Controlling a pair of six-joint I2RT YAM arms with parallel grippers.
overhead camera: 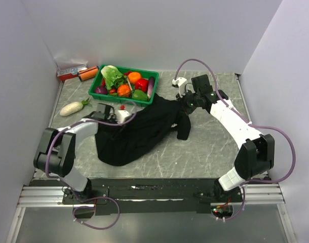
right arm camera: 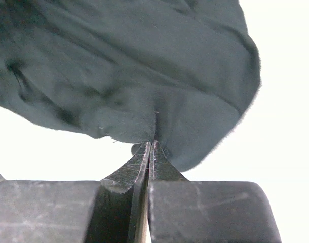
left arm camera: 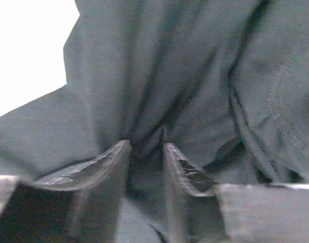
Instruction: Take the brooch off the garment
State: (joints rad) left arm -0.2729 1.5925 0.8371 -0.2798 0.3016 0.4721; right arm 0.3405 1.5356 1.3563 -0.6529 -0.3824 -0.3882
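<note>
Garment (overhead camera: pixel 144 132) spans between tools: left tool (left arm camera: pixel 144 148) pinching fold (narrow gap), right tool (right arm camera: pixel 150 145) clamped on edge.

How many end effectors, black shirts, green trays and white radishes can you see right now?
End effector: 2 (left, right)
Black shirt: 1
Green tray: 1
White radish: 1
Total: 5
</note>
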